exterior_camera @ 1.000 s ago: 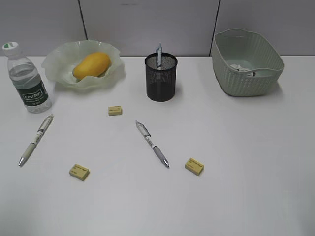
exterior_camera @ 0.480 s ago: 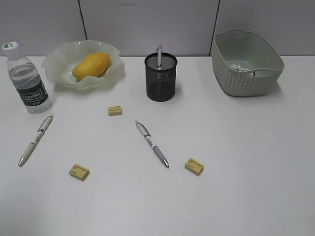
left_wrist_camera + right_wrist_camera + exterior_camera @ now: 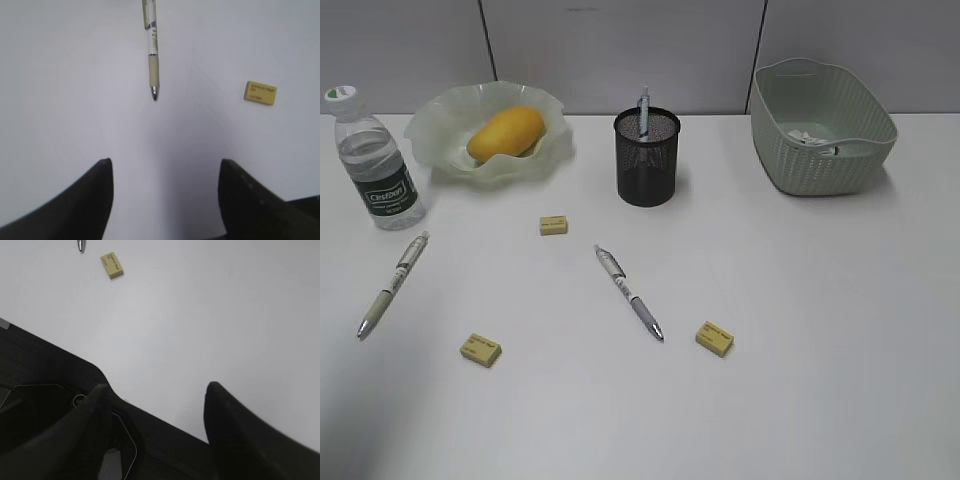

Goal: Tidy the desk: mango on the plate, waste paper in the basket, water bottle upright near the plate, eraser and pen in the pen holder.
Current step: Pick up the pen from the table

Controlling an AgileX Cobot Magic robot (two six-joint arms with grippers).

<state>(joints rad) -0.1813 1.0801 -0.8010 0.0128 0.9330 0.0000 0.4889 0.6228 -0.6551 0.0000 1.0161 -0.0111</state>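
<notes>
Currently, no object is seen to have shifted between the preceding exterior frames and the present one; only a faint shadow has appeared at the lower left corner of the frame, which suggests the left arm is being brought toward the tabletop (image 3: pixel 800 400). The mango (image 3: pixel 506 132) is seated in the plate (image 3: pixel 435 125) at upper left, the water bottle (image 3: pixel 375 165) stands upright just beside the plate, and the waste paper (image 3: pixel 810 138) lies inside the basket (image 3: pixel 820 170) at upper right. One pen (image 3: pixel 643 112) is already standing in the pen holder (image 3: pixel 647 158). Two pens, the left pen (image 3: pixel 392 284) and the centre pen (image 3: pixel 629 292), and three erasers (image 3: pixel 481 349) are left loose on the tabletop, so the pen-holder step is judged the only one outstanding. In the wrist views the left gripper (image 3: pixel 165 172) is held wide open and empty, with a pen tip ahead of it; the right gripper (image 3: pixel 157 395) is likewise open and empty, an eraser lying well apart in the upper left of its frame
</notes>
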